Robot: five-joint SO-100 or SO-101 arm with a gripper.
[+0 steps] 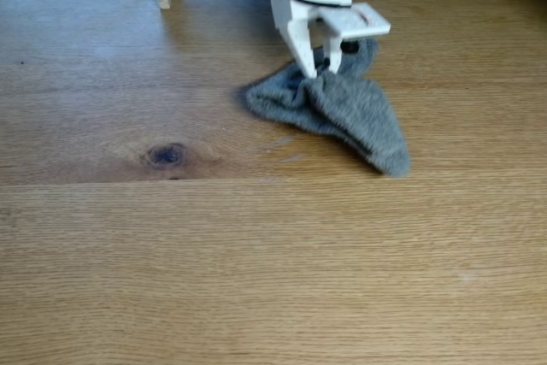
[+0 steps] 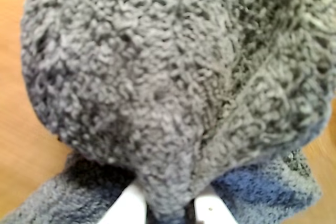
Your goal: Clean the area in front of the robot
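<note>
Wrist view: cloth (image 2: pixel 173 87) hiding fingers' (image 2: pixel 128 205) tips

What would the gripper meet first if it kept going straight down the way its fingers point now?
Nothing new: the gripper is already pinching a fold of the grey cloth. In the wrist view, cloth bunches between the fingertips. Straight below is likely more cloth, then the wooden table.

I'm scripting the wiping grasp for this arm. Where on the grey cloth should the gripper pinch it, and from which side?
Probably from above, at the bunched, raised fold at the grey cloth's far end, right where the gripper is now. The wrist view shows a ridge of knit pinched between the white fingertips. The near tail lies flat on the wood, offering little to pinch.
</note>
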